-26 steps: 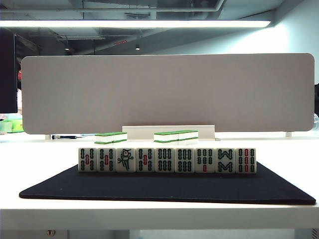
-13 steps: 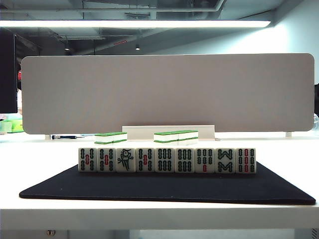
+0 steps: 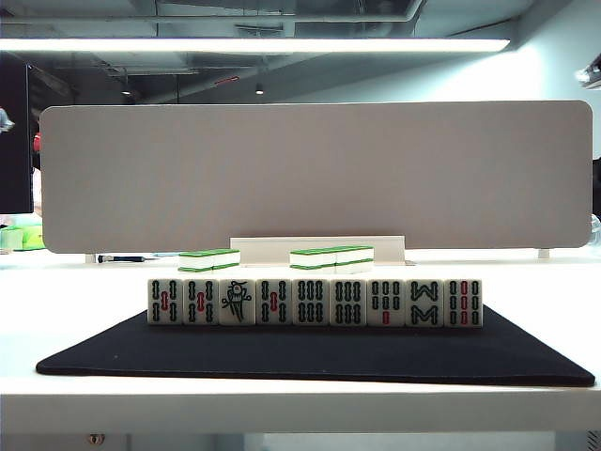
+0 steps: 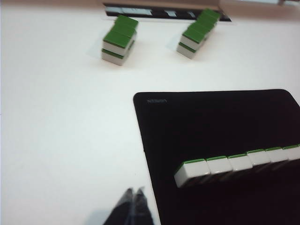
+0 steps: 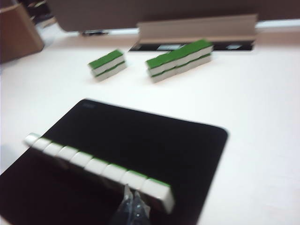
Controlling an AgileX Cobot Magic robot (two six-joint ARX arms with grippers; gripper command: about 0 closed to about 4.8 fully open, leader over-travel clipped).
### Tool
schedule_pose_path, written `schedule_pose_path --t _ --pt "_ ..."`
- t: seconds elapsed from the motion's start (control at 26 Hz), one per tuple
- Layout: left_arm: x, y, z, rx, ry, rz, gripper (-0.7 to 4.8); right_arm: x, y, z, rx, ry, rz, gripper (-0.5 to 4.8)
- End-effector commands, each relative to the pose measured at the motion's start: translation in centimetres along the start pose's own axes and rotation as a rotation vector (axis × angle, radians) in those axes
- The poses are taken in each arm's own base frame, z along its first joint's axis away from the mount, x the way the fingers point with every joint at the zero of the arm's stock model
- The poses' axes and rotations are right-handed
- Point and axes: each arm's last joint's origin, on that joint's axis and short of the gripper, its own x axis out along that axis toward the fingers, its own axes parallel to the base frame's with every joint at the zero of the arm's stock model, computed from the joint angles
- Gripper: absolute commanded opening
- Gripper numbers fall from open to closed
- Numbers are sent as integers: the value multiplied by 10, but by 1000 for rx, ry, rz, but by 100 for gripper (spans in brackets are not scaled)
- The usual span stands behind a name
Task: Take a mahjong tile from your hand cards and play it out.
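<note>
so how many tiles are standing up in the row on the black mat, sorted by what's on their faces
Standing row of tiles on the black mat:
Bird tile: 1
W/M-shaped stick tile: 1
Straight bamboo-stick tiles: 7
Total: 9

Both grippers are shut: the left gripper hangs over the bare table beside the mat, the right gripper high up in front of the row.

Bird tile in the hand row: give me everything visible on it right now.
The mahjong tile is a small white block, glossy like plastic, with a dark green bird figure on its face. It stands upright, third from the left in the hand cards, flush against a bamboo tile on each side, on the black mat. Its green back shows only from the wrist views, where it cannot be singled out. Neither the left gripper nor the right gripper touches it; both are shut.
</note>
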Motion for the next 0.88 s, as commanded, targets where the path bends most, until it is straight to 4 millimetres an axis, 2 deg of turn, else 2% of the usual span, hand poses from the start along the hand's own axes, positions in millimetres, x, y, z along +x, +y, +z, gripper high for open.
schedule_pose_path --t 0.04,0.19,0.27,0.35,0.58,0.81,0.88 --pt "6 2 12 38 24 -29 -5 7 5 4 -9 20 47 -1" --pt "18 2 30 96 73 -53 -6 20 12 2 -14 88 106 -1" --pt "30 -4 47 144 112 -96 -6 32 19 1 -23 145 152 -1" --pt "38 -9 55 166 137 -125 -6 37 23 1 -48 164 174 -1" --pt "57 -23 70 204 168 -195 -6 48 30 0 -55 213 215 -1" --pt "74 -35 80 304 251 -198 -6 50 33 -3 -58 233 228 -1" --pt "87 -43 87 329 287 -201 -6 50 33 -3 -57 234 229 -1"
